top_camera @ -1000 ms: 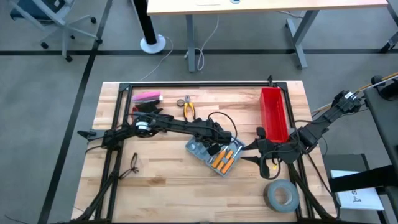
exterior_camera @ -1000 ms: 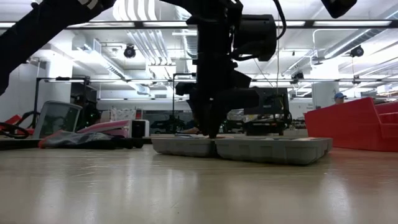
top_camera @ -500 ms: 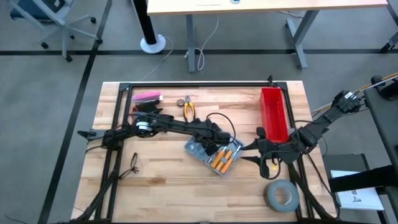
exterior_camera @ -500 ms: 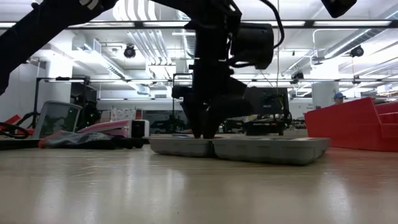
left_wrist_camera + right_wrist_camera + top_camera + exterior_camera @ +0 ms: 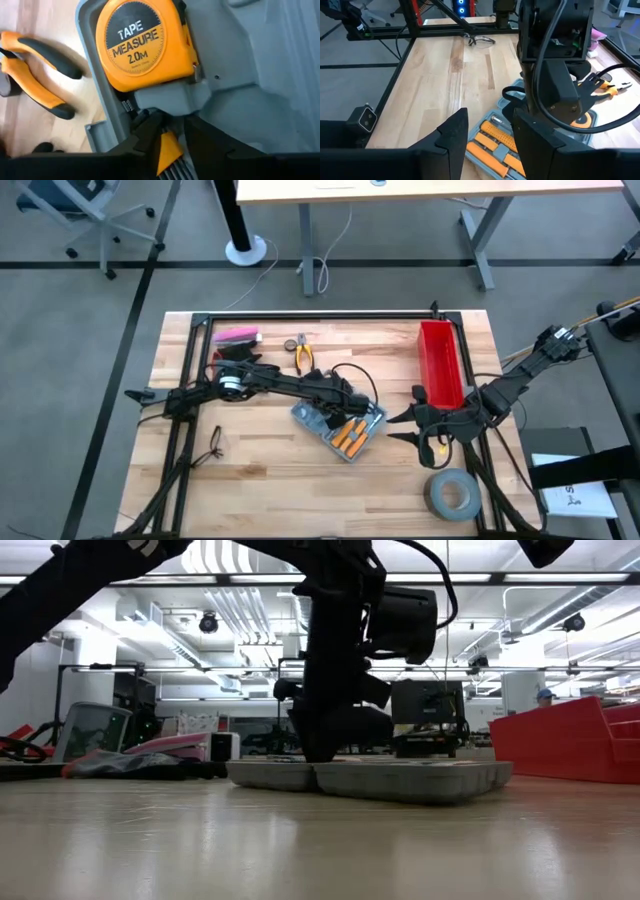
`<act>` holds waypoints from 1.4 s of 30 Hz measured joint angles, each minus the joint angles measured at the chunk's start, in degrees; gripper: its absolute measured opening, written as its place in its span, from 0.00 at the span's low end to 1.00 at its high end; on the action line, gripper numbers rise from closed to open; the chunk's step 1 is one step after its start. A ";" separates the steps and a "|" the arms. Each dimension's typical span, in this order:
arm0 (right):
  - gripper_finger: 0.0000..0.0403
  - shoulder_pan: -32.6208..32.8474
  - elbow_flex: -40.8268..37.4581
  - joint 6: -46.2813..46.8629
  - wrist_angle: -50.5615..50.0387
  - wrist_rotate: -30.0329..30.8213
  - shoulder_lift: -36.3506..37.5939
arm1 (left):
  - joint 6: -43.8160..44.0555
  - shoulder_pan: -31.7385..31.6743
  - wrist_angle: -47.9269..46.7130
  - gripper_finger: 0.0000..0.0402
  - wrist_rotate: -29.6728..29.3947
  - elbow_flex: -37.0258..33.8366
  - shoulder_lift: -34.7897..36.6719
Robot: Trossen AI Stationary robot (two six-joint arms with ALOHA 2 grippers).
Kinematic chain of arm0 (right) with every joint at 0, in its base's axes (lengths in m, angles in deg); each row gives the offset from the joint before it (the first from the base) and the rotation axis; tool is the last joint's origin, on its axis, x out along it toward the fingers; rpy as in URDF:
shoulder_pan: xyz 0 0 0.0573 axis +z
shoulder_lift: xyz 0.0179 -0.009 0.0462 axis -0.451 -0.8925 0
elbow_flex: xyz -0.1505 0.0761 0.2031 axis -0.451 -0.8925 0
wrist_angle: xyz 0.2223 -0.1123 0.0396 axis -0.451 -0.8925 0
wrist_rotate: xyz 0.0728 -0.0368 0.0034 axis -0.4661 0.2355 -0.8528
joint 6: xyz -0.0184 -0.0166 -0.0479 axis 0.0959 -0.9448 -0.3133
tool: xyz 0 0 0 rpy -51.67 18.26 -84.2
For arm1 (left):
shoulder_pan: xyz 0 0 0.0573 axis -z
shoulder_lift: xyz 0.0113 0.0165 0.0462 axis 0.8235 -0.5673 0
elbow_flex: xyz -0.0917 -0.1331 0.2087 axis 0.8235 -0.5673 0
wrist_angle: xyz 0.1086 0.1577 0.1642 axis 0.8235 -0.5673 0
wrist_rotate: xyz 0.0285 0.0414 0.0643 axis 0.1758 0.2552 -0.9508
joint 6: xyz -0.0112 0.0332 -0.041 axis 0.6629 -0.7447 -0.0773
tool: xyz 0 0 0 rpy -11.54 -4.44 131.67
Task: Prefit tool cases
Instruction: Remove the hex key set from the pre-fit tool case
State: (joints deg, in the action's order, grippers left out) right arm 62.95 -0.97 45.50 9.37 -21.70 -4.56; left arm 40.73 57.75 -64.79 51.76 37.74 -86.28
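The open tool case [image 5: 338, 428] lies at centre frame on the table [image 5: 270, 480]. The left hand [image 5: 340, 412] is down inside it; the right hand [image 5: 402, 428] waits released, just right of it.

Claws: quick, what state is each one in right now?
Left claw: down in the tool case; whether it is closing on anything cannot be told.
Right claw: open, holding nothing.

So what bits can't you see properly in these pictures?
- Left gripper: the left wrist view shows something orange between its fingers, cut off by the picture's edge.
- Tool case: in the high view the left arm covers part of it.
- Tape measure: hidden in the low view.
- Right gripper: open, holding nothing.
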 joint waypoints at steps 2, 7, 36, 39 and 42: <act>0.33 0.00 0.00 0.00 0.00 -0.03 0.00 | -0.89 0.00 0.03 0.11 -0.16 -0.03 -0.05; 0.32 0.00 0.00 0.00 0.00 -0.03 0.00 | -1.70 0.00 0.01 0.02 -0.51 0.02 -0.07; 0.32 0.00 -0.04 0.66 0.11 -0.19 -1.35 | 1.07 1.31 -10.93 0.00 1.98 11.03 0.02; 0.32 0.00 -0.04 1.12 0.15 -0.21 -2.12 | 0.82 1.04 -10.91 0.00 0.95 11.03 0.04; 0.32 0.00 -0.04 1.14 0.17 -0.36 -2.95 | 0.32 0.65 -10.93 0.00 0.85 11.07 0.07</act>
State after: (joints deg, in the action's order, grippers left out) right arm 62.95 -1.02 46.63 9.55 -22.06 -7.51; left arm 41.05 58.40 -75.72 52.61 48.81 -86.21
